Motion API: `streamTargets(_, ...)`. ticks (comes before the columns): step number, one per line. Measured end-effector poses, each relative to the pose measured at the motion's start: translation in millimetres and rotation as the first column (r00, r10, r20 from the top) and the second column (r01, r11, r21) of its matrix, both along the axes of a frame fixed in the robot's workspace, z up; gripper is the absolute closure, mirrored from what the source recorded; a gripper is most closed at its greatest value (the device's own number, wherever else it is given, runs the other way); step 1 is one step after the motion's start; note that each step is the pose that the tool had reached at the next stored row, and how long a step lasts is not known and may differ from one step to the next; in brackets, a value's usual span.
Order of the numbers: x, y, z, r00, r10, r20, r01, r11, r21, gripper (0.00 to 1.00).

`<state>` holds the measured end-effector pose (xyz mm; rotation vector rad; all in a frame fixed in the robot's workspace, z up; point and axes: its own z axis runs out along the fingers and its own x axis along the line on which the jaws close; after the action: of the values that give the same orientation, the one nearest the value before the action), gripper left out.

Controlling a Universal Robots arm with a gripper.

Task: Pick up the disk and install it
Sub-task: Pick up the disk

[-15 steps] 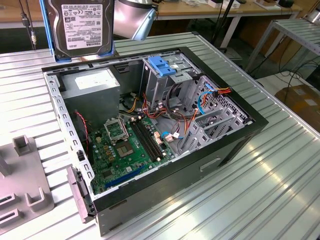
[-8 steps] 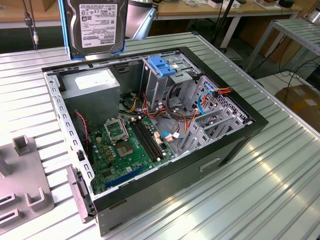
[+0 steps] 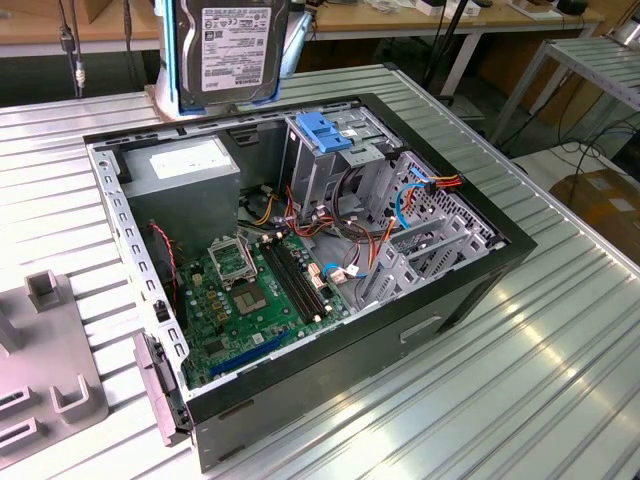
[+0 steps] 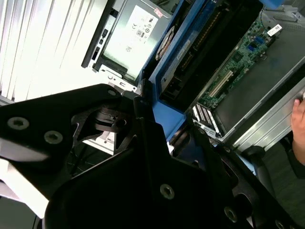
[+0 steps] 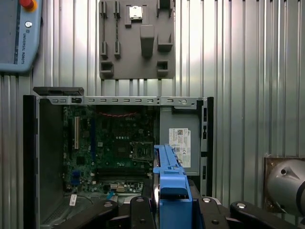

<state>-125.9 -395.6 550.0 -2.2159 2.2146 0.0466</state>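
In the first wrist view the black gripper [image 5: 170, 210] is closed on the flat rectangular grey metal disk [image 5: 169, 183]. Its jaws press on either side of the light blue plastic carrier rail, and the disk stands on edge between them. In the exterior view the disk [image 3: 225, 45] hangs upright in the air, its white printed label facing the camera, clear of everything beneath it.

Directly below the gripper lies the open black tower computer case [image 3: 350, 370], resting on its side with its interior exposed. The grey metal power supply box [image 3: 180, 175] sits nearest under the held disk. The green motherboard [image 3: 255, 290] lies just beyond it on the case floor. Off to the exterior view's right of the disk stands the silver drive cage with its blue plastic handle [image 3: 325, 130], and past that run red and orange cables [image 3: 440, 185].

The case rests on a ribbed aluminium table [image 3: 520, 400]. Well apart from the gripper, on the exterior view's left, lies a grey fixture plate [image 3: 45, 360]. In the second wrist view a person's hand [image 4: 299, 112] appears beside the case's outer wall.
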Motion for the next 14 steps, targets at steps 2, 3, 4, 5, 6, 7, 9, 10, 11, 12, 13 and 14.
streamTargets(2,4.4,-0.5,-0.1,1.0,-0.001,0.0001,0.001,1.0,0.0,0.63)
streamTargets(3,6.6,-0.8,-0.1,1.0,-0.001,0.0,0.001,1.0,0.0,0.63)
streamTargets(4,8.4,-1.1,-0.2,1.0,-0.001,0.0,0.001,1.0,0.0001,0.63)
streamTargets(5,11.0,-1.5,-0.2,1.0,-0.002,0.0,0.002,1.0,0.0,0.63)
streamTargets(6,13.0,-1.9,-0.2,1.0,-0.002,0.0,0.002,1.0,0.0001,0.63)
streamTargets(7,14.7,-2.3,-0.2,1.0,-0.002,0.0,0.002,1.0,0.0001,0.63)
streamTargets(9,17.9,-3.0,-0.3,1.0,-0.003,0.0,0.003,1.0,0.0,0.63)
streamTargets(10,20.0,-3.5,-0.3,1.0,-0.003,0.0,0.003,1.0,0.0001,0.63)
streamTargets(11,21.4,-3.7,-0.3,1.0,-0.003,0.0001,0.003,1.0,0.0,0.63)
streamTargets(12,22.3,-3.8,-0.3,1.0,-0.003,0.0001,0.003,1.0,0.0,0.63)
streamTargets(13,22.5,-3.8,-0.3,1.0,-0.003,0.0,0.003,1.0,0.0,0.63)
streamTargets(14,22.7,-3.8,-0.3,1.0,-0.003,0.0,0.003,1.0,0.0,0.63)
